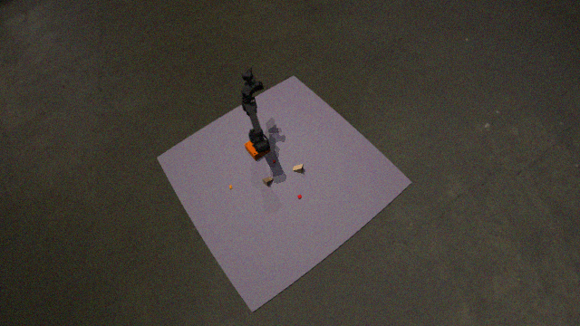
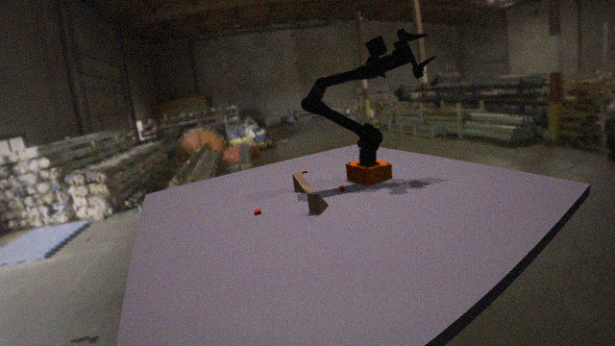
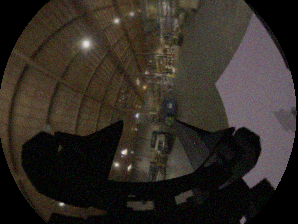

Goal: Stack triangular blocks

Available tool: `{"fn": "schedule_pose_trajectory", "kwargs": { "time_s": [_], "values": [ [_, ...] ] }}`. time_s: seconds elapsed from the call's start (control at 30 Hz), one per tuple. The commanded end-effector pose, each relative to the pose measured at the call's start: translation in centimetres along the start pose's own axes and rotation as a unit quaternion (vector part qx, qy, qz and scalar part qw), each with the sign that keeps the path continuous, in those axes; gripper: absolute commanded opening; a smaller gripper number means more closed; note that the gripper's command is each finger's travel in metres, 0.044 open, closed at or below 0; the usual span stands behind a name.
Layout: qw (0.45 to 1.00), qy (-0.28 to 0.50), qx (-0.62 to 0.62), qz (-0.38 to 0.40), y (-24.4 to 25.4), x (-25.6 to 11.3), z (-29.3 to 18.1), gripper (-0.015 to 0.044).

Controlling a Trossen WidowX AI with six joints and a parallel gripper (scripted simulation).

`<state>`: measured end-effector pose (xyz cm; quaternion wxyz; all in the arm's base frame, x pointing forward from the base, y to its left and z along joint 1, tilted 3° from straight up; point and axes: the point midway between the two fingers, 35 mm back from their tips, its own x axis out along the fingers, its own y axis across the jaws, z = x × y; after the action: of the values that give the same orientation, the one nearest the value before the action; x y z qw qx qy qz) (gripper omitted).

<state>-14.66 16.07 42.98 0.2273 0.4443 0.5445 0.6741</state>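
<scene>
One wooden triangular block (image 1: 298, 167) (image 2: 317, 204) rests on the table (image 1: 290, 244) (image 2: 288, 279), nearer to the exterior view. The other triangular block (image 1: 267, 180) (image 2: 302, 183) rests apart from it on the table, with a tan sloped face showing in the exterior view. The blocks do not touch. My gripper (image 2: 430, 45) (image 3: 149, 122) is open and empty, raised high above the table and pointing away from the blocks. Its two fingertips stand wide apart in the wrist view. The wrist view does not show the blocks.
A red cube (image 1: 299, 196) (image 2: 258, 211) lies beyond the blocks from the arm's orange base (image 1: 255, 150) (image 2: 369, 173). A smaller red cube (image 1: 274, 161) (image 2: 342, 188) lies near the base. An orange cube (image 1: 230, 186) (image 2: 305, 171) lies off to one side.
</scene>
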Motion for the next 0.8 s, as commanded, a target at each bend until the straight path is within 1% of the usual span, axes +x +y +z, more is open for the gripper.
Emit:
{"fn": "schedule_pose_trajectory", "kwargs": {
  "time_s": [0.0, 0.03, 0.2, 0.4, 0.5, 0.63, 0.77],
  "values": [
    [1.000, -0.002, -0.006, -0.003, -0.1, 0.1, 0.1, 0.0426],
    [1.000, -0.010, -0.023, -0.010, -0.5, 0.5, 0.3, 0.0440],
    [0.980, -0.067, -0.154, -0.104, -3.8, 3.6, 3.4, 0.0440],
    [0.925, -0.127, -0.268, -0.240, -8.1, 5.9, 9.6, 0.0440],
    [0.888, -0.152, -0.303, -0.311, -10.2, 6.0, 13.5, 0.0440],
    [0.836, -0.176, -0.329, -0.402, -12.7, 5.1, 18.7, 0.0440],
    [0.790, -0.197, -0.351, -0.463, -13.7, 3.5, 23.0, 0.0440]
  ]
}}
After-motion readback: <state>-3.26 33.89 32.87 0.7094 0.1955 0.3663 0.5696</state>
